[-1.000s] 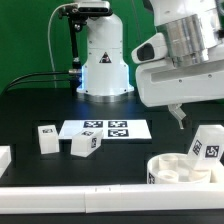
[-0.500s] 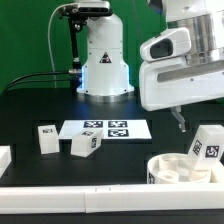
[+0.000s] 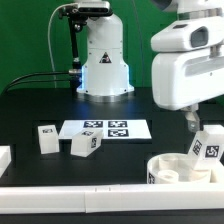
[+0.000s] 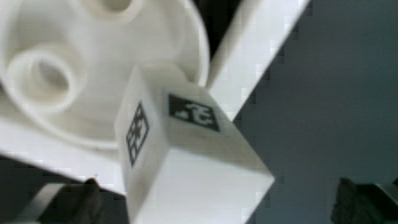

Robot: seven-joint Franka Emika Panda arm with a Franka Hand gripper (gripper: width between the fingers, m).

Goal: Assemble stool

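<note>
Seat disc (image 3: 178,168) sits rim-up on the worktop (image 3: 25,115), near side, at the exterior view's right. Inside it: round sockets & one tagged leg (image 3: 207,146), tilted, at the disc's right edge. Wrist view shows this leg's lower end in the dish, rim just beside it.

Two other legs are well apart from the disc, towards the exterior view's left: outer leg (image 3: 47,138) & inner leg (image 3: 84,144), both just near-side of the marker board (image 3: 105,129).

Hand (image 3: 190,122) hovers right over the tagged leg. Fingertips (image 4: 71,203) are spread wide either side of it, nothing gripped. Contact w/ leg: can't tell.
</note>
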